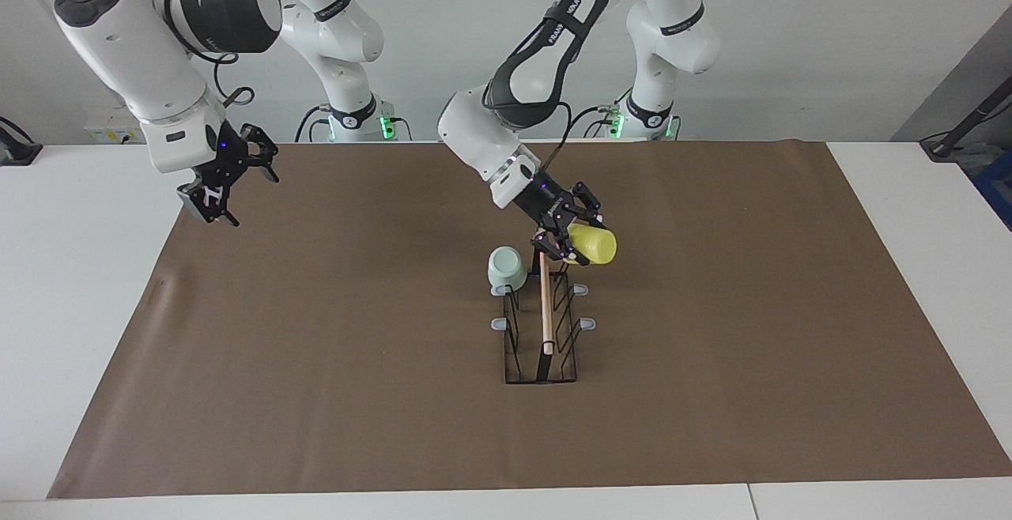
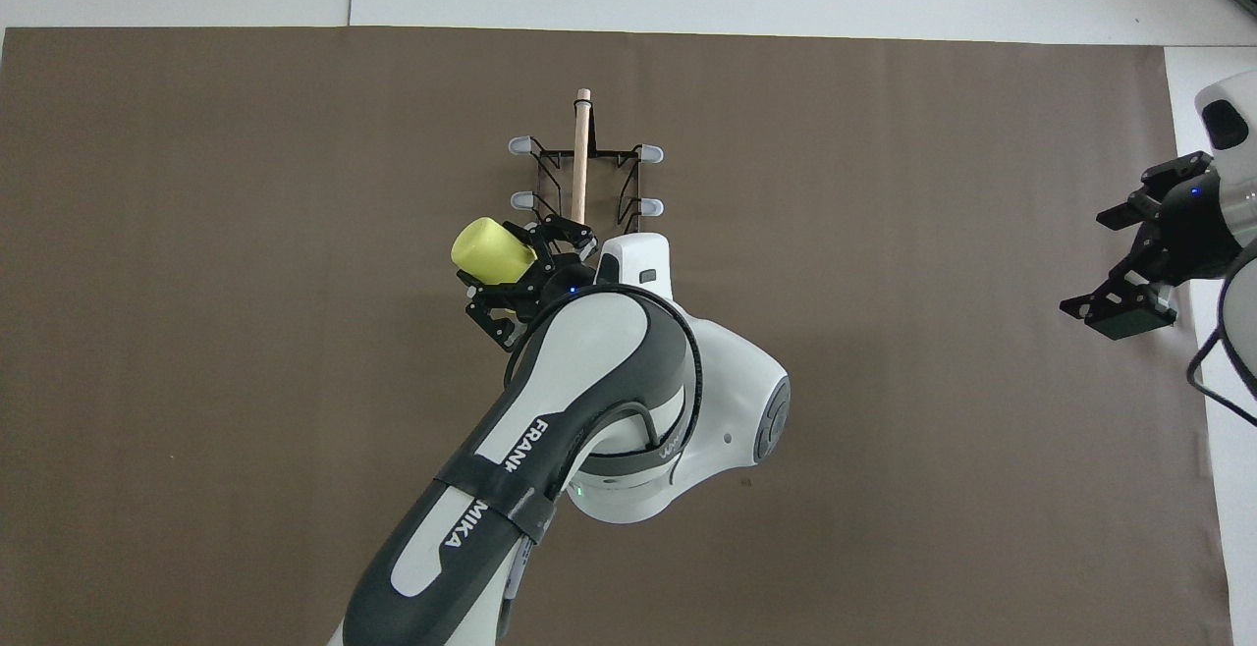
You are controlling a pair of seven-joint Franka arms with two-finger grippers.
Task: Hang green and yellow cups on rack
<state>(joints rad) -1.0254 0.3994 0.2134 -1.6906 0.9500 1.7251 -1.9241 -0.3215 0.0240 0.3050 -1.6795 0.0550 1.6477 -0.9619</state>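
The black wire rack with a wooden rod stands mid-table; it also shows in the overhead view. The mint green cup hangs upside down on the prong nearest the robots, on the right arm's side of the rod; the left arm hides it in the overhead view. My left gripper is shut on the yellow cup, held tilted on its side over the rack's end nearest the robots, on the left arm's side of the rod. The cup and gripper show from above. My right gripper is open and empty.
A brown mat covers most of the white table. The right gripper hangs in the air over the mat's edge at the right arm's end. Several grey-tipped prongs on the rack are bare.
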